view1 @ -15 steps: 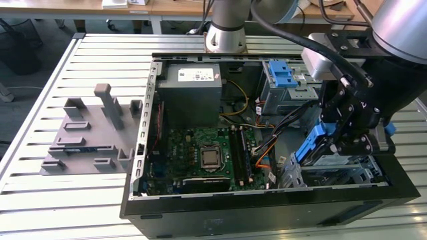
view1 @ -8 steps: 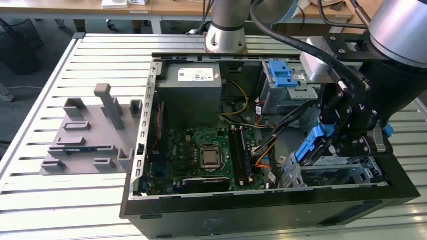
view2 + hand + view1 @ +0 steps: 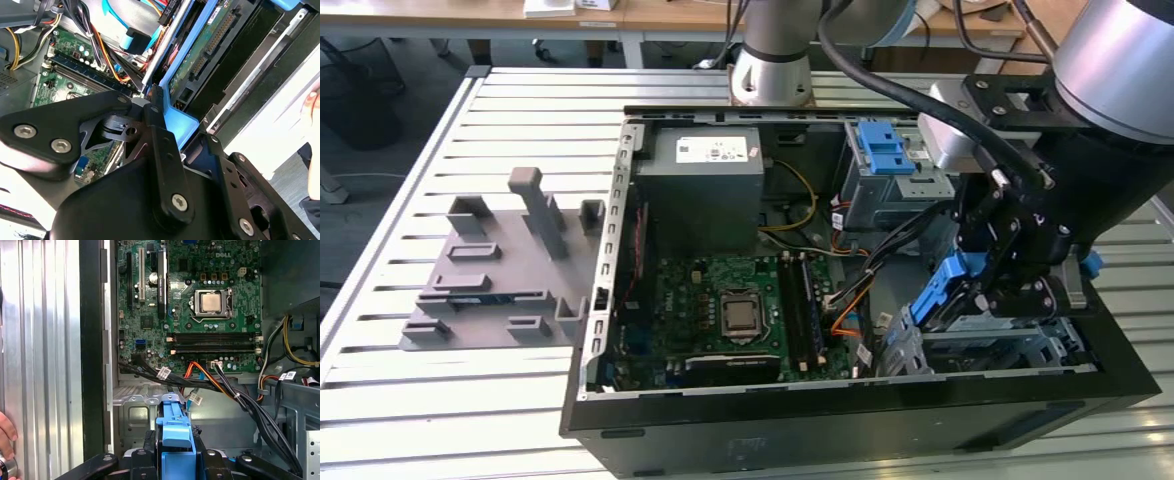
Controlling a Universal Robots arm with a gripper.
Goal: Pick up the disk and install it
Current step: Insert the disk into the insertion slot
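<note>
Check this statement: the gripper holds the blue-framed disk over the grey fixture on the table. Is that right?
No, the place is wrong. The gripper holds the blue-framed disk over the metal drive cage inside the open computer case, as the exterior view shows; the grey fixture stands apart.

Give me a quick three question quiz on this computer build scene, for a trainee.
1. True or false: the gripper is closed on the disk by its blue frame.
2. The grey holder sits: A inside the computer case; B on the table, at the exterior view's left of the case; C in the gripper.
3. Fill in: the processor socket sits on the green ____.
Key: 1 true; 2 B; 3 motherboard.
</note>
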